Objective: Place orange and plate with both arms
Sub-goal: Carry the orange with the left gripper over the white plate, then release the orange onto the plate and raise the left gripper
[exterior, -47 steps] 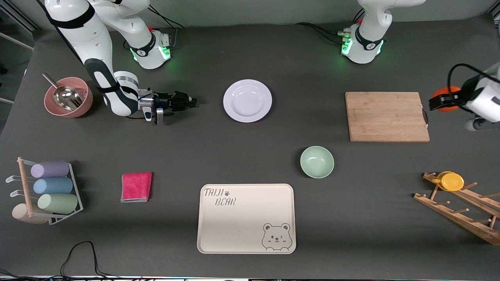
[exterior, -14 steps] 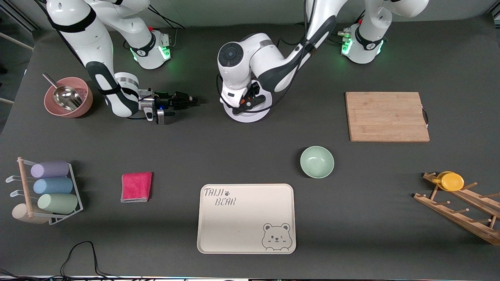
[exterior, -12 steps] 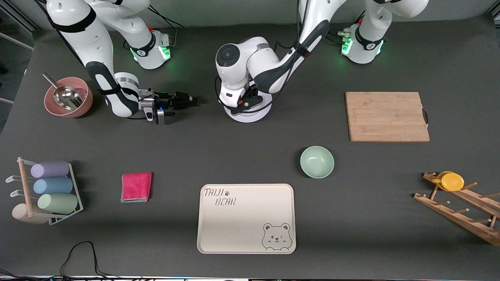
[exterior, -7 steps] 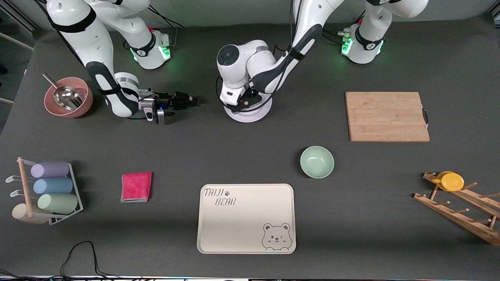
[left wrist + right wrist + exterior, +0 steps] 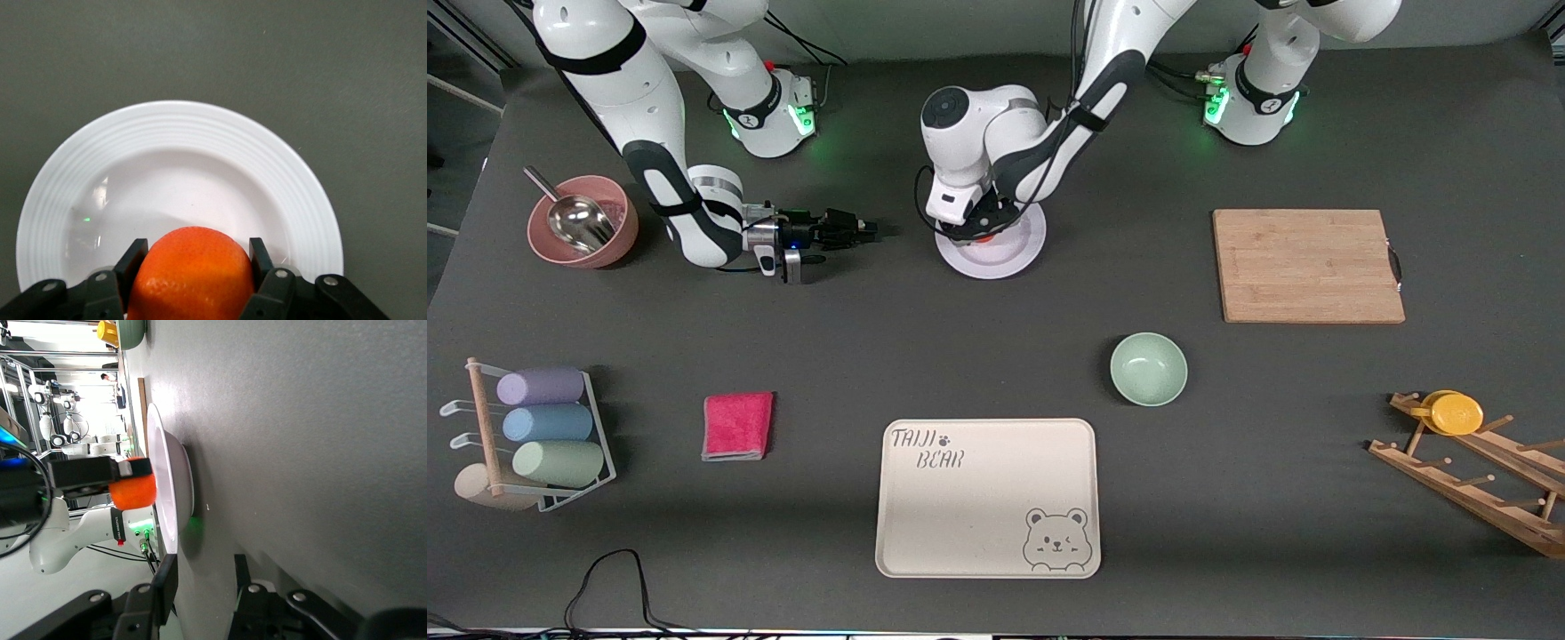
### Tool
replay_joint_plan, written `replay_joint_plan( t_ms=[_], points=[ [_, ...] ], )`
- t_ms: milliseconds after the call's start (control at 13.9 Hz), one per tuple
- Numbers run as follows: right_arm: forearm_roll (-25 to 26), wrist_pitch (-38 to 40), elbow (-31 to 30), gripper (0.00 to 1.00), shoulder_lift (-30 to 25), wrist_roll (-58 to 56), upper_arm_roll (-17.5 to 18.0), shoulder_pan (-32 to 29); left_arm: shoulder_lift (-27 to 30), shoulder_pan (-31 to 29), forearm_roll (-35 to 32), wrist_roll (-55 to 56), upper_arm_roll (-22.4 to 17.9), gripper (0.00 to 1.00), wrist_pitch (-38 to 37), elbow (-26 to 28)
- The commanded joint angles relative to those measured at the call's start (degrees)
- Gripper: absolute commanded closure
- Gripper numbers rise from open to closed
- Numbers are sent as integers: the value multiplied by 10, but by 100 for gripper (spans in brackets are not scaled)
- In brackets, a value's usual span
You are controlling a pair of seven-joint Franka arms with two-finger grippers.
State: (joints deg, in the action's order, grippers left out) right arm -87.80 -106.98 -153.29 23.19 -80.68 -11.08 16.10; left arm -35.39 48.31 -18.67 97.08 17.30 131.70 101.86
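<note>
- Orange (image 5: 189, 275) clamped between the fingers of the left gripper (image 5: 980, 229), held just over the well of the plate (image 5: 200, 133); in the right wrist view, orange (image 5: 132, 491) still clear of the plate's surface (image 5: 170, 480).
- Plate (image 5: 1021, 247) flat on the table, midway between the two arms' bases, farther from the front camera than the green bowl (image 5: 1148, 368) and the bear-print tray (image 5: 987, 498).
- Right gripper (image 5: 854, 229) low over bare table beside the plate, toward the right arm's end, waiting; fingers (image 5: 163, 580) apart, nothing between them.
- Cutting board (image 5: 1307, 265) toward the left arm's end; pink bowl (image 5: 583, 220) with a metal scoop toward the right arm's end.
</note>
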Motion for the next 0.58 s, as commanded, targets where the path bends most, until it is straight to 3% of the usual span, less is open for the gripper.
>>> replay_joint_plan(
  t_ms=[0,360,432,504],
  points=[
    [-8,5,7,59,12,9,0,2,-6,13,-22,25,-10,100,18,8],
    [-8,5,7,59,12,9,0,2,-11,11,-30,20,-10,100,21,8],
    [-8,5,7,59,12,9,0,2,-11,9,-32,15,-10,67,20,8],
    [-8,5,7,59,12,9,0,2,-11,9,-32,15,-10,22,19,8]
  ],
)
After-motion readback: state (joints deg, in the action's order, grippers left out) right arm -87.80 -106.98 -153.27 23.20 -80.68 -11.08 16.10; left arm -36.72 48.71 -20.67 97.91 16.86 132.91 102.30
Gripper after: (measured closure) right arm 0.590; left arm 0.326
